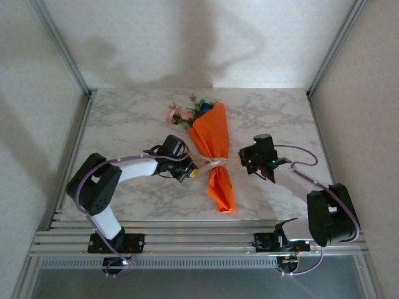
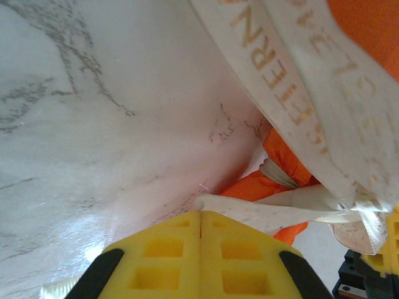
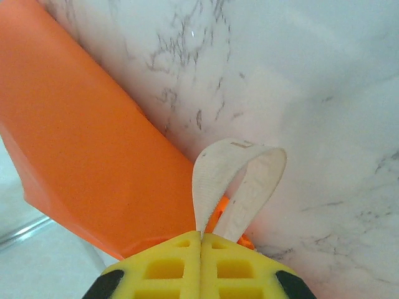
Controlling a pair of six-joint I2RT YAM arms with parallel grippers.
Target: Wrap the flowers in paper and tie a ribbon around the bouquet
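From the top external view you see the bouquet [image 1: 213, 149] lying in the middle of the marble worktop [image 1: 124, 118]. Its flowers [image 1: 187, 113] point at the far edge and its flared orange tail reaches toward the near edge. The cream ribbon [image 1: 216, 163] crosses the narrow waist. Your left claw [image 1: 192, 170] sits just beside the waist on the left, and your right claw [image 1: 242, 161] sits just beside it on the right.

In the left wrist view, the left claw's yellow pads [image 2: 163, 255] are pressed together, pinching a strand of ribbon at their tips. A broad band of the same ribbon hangs close to the lens. It carries gold capitals, of which you can read "ETERNA"; the rest is cut off or turned away.

In the right wrist view, your right claw is pressed together on a loop of ribbon that arches up from the pads. Faint lettering on the loop is too pale to read. The orange paper [image 3: 93, 162] lies to the left on the marble.
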